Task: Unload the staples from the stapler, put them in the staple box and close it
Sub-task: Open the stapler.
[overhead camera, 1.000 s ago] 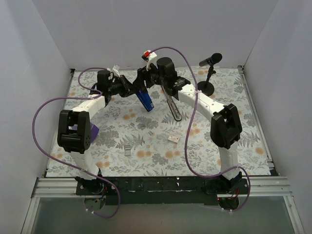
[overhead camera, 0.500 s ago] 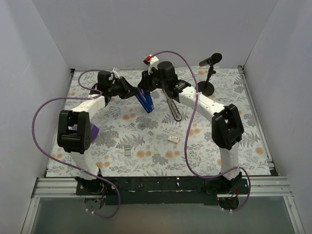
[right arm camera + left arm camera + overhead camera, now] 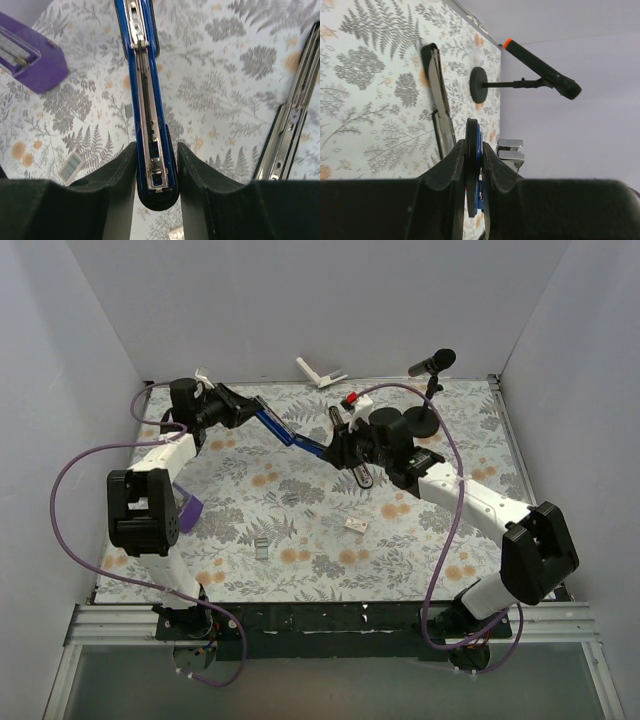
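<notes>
Currently I see the long slim stapler [image 3: 290, 433], hinged bars in black, blue and silver metal, spread wide open over the far middle of the fern-printed mat [image 3: 420, 540]. Its blue-and-black bars are raised off the mat and span the gap between my two claws. My left claw [image 3: 473, 145] is pressed together on the thin edge of the stapler at its far-left end, with a finger touching each face. My right claw [image 3: 156, 147] pinches the other end, one finger against each blue side wall, and the silver staple channel [image 3: 146, 105] faces the wrist camera. A separate black stapler with its own silver rail lies flat on the mat just beneath the right claw. A black microphone on a round stand [image 3: 432, 363] is at the far right, a small purple block [image 3: 190, 508] sits beside the left arm, and a short grey strip of staples [image 3: 72, 165] lies on the mat.
</notes>
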`<state>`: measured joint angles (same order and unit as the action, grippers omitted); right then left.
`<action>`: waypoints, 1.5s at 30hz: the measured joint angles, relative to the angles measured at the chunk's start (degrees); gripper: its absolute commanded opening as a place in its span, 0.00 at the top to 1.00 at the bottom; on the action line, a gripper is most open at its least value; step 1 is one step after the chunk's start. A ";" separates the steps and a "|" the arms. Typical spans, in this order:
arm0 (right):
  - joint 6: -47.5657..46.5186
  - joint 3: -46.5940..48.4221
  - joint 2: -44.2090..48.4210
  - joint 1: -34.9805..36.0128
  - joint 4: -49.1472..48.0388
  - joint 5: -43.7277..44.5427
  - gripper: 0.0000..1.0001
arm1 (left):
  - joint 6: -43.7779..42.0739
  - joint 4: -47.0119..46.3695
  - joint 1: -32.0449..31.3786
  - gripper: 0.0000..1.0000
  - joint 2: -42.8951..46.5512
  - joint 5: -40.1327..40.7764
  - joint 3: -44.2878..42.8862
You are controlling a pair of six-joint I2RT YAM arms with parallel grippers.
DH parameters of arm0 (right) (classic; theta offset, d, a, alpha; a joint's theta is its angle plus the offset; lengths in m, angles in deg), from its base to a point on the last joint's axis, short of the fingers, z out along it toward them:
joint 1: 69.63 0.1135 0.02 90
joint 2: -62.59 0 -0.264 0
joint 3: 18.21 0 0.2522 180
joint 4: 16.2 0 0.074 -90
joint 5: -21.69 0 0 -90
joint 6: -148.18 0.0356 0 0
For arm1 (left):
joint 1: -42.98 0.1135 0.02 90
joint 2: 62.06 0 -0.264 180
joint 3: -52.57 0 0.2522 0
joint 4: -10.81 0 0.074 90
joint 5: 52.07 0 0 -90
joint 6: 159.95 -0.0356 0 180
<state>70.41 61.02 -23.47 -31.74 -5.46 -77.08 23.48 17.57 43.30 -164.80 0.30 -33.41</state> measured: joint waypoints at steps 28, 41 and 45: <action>-14.34 7.23 -12.44 -0.39 0.87 -12.68 0.21 | 12.15 -13.70 2.36 1.00 1.46 -1.79 6.29; -15.23 5.33 -19.43 -0.79 -10.47 -13.44 0.99 | 10.73 -13.99 2.14 0.84 -0.79 -4.42 3.04; -15.17 4.92 -19.41 -0.76 -10.99 -11.47 0.99 | 10.99 -14.08 2.54 0.55 -4.48 -6.32 0.22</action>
<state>55.24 65.94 -42.88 -32.51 -16.46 -88.56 34.47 3.49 45.83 -169.28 -6.02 -33.20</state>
